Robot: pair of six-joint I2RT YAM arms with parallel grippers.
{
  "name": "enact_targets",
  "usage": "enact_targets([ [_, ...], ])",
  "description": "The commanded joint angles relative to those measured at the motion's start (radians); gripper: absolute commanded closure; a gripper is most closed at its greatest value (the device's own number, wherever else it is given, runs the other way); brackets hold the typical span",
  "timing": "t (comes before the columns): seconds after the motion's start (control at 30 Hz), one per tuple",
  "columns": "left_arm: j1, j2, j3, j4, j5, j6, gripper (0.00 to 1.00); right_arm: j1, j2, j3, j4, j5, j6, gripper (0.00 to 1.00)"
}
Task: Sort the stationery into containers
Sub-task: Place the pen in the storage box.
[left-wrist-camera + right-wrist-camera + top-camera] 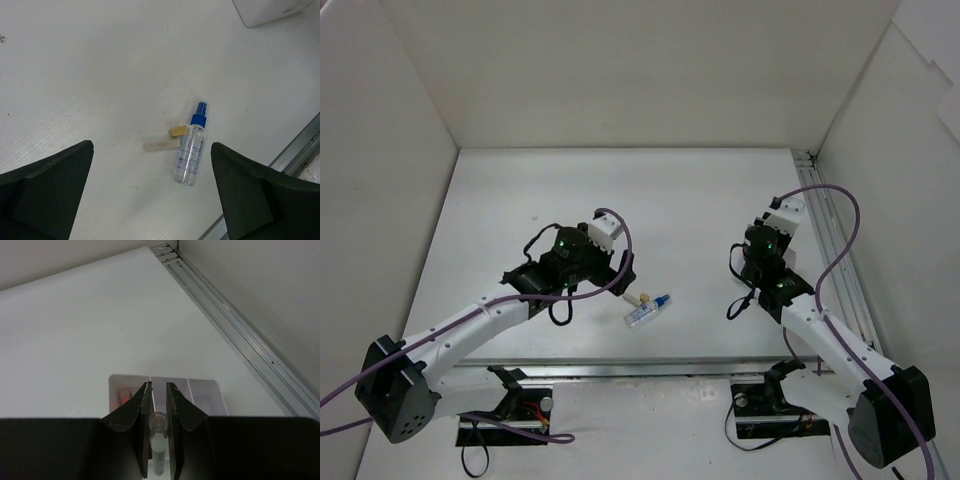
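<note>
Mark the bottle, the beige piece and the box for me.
bottle (189, 159), left wrist view, clear body.
beige piece (177, 131), left wrist view, its middle.
box (203, 391), right wrist view, bare lilac floor.

Bright, even light falls from above. The white table (620, 190) looks washed out, with low contrast. Shadows are soft and faint, with a thin one beside the bottle (190, 155). The right end effector (157, 386) shows near-black, and the pen (159, 455) it pinches is blurred and out of focus.
</note>
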State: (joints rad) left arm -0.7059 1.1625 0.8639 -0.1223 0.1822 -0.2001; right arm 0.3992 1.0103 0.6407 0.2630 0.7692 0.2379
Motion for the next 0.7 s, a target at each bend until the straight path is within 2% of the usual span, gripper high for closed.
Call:
enact_targets([
  [0.0,-0.003,0.005,0.038,0.059,0.017,-0.013,0.00,-0.006,0.005,-0.055,0.270,-0.022,-0.012,1.00],
  [0.23,-0.003,0.016,0.037,0.062,0.049,-0.007,0.00,-0.017,0.018,-0.053,0.249,-0.093,0.001,1.00],
  [0.4,-0.003,0.008,0.031,0.062,0.057,-0.005,0.00,-0.020,-0.131,0.054,0.023,-0.106,0.031,1.00],
  [0.5,-0.003,0.011,0.037,0.078,0.069,-0.002,0.00,-0.020,-0.193,0.088,-0.048,-0.146,0.028,1.00],
  [0.67,-0.003,0.035,0.052,0.076,0.091,0.004,0.00,-0.025,-0.161,0.060,-0.002,-0.093,-0.002,1.00],
])
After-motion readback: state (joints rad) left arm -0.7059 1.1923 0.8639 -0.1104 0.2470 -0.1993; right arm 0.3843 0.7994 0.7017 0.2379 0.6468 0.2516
